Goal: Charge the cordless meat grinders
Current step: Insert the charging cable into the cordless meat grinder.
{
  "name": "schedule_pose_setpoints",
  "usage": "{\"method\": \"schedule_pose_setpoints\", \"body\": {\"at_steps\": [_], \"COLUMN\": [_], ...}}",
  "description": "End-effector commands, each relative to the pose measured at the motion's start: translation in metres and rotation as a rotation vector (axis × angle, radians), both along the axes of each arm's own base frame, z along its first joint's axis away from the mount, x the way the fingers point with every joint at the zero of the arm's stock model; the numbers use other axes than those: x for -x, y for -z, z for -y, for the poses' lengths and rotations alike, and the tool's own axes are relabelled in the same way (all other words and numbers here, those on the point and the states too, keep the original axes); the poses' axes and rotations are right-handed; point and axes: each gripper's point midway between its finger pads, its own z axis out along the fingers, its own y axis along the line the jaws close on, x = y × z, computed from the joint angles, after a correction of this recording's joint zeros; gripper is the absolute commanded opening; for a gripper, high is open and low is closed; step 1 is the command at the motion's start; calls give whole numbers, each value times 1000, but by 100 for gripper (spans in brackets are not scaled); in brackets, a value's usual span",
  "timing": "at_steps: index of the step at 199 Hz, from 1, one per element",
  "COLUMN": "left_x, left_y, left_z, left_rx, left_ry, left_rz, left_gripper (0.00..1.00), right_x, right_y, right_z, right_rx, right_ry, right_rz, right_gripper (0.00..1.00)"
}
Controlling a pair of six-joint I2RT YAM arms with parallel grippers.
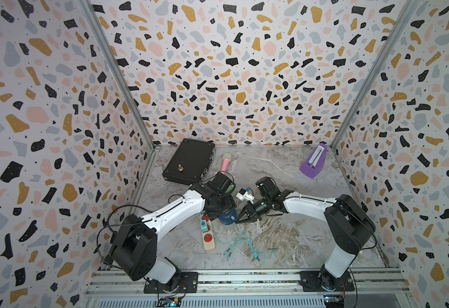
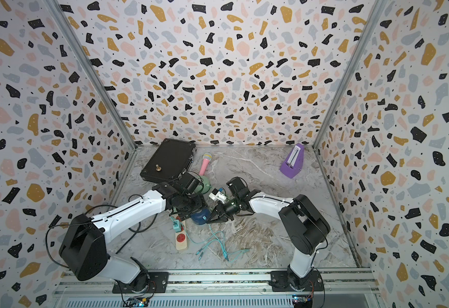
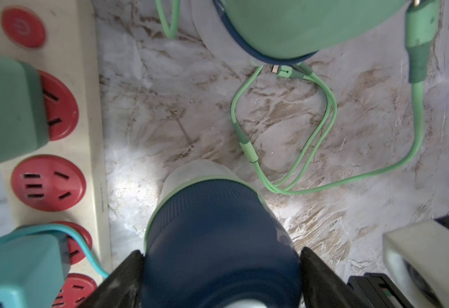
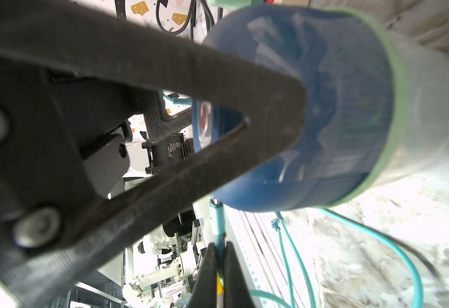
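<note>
Left pincer [image 3: 220, 256]: clamped around the navy grinder [image 1: 227, 217], which sat on the table [image 1: 284, 234] just beside the power strip [image 1: 210, 246].
Right pincer [image 4: 219, 250]: clenched on a teal cable plug [image 4: 216, 221], its tip at that grinder's lower edge.
Progress: navy hookup under way, judged unfinished.
Elsewhere: mint grinder [image 2: 205, 184], behind the left arm; a green cable fed it.

black case [image 1: 188, 161] lay beside pink microphone [image 1: 225, 162] | purple metronome [image 1: 313, 162] stood well apart | teal cables [image 1: 247, 240] lay beside power strip [image 1: 209, 241]
</note>
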Motion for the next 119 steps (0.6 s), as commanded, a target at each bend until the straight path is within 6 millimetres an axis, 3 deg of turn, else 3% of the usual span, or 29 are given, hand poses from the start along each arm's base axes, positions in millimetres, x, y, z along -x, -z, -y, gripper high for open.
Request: {"method": "schedule_pose_setpoints", "body": {"at_steps": [1,45,119], "left_x": [25,28,36], "left_y": [23,20,18], "left_z": [4,6,6], "left_rx": [-27,-69,-73], "left_ry": [49,103,138], "left_rz": [-122,-108,-104], "left_gripper": [37,31,30], "right_x": [-24,-31,-49], "right_y": [4,1,-7], "right_z": [-7,-11,-10], "right_rx": [22,23,-5], "right_ry": [73,90,141], "right_rz": [76,83,95], "right_gripper": [0,0,0]}}
